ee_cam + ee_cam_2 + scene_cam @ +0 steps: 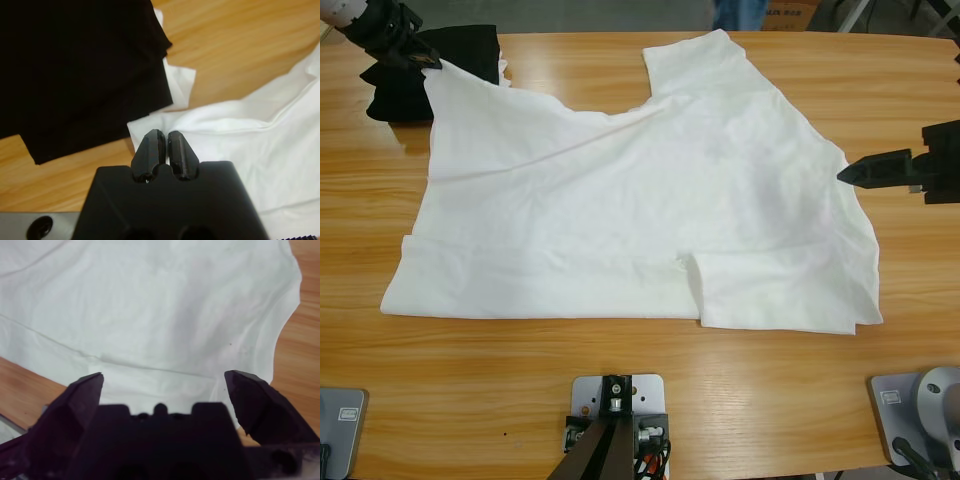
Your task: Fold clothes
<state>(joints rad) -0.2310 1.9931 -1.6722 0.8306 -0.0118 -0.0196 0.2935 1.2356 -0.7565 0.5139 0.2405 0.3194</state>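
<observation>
The white T-shirt lies spread and wrinkled across the middle of the table, one corner drawn out to the far left. My left gripper sits at that corner, and in the left wrist view its jaws are pressed together over the shirt's corner, apparently pinching the cloth. My right gripper hovers just off the shirt's right edge. Its jaws stand wide open above the fabric, holding nothing.
A small folded black garment lies at the far left corner, under and beside the left gripper, and fills the upper left of the left wrist view. Bare wooden table runs along the front and right of the shirt.
</observation>
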